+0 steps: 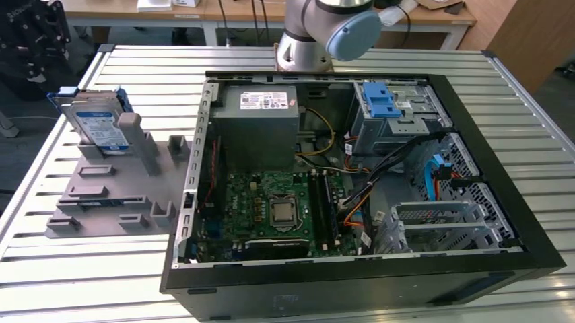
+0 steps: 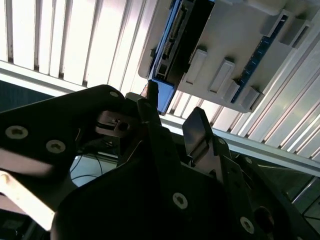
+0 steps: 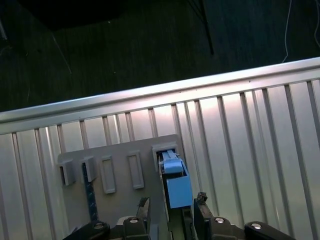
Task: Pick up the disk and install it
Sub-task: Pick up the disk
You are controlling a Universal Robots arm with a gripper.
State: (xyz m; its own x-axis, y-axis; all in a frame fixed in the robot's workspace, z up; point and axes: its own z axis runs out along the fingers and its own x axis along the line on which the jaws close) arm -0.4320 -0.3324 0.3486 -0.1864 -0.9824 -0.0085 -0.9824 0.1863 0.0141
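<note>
In the exterior view the case (image 1: 359,289) lies nearest, open-sided on the table (image 1: 90,269), with its board and wiring bare. The cage (image 1: 395,111) with blue latches sits in its far corner, toward the exterior view's right. The disk (image 1: 97,128) stands on edge in a grey holder (image 1: 108,182) on the table, beside the case on the exterior view's left. The arm's base (image 1: 310,40) rises behind the case.

In the second wrist view the pincer (image 2: 175,102) is nearest. Its two black fingers are apart and nothing is held between them. Beyond them the disk (image 2: 177,35) shows edge-on in the holder, its blue end right at the left fingertip.

In the first wrist view the fingertips (image 3: 201,197) are nearest, one to each side of the disk's blue bracket (image 3: 172,165). They are spread wider than the bracket. I cannot tell whether either one touches it.

As I judge it, the work has barely begun. The pincer is lined up over the disk, but no grasp is made. The disk is not lifted from its holder, and the whole of the install is left.
</note>
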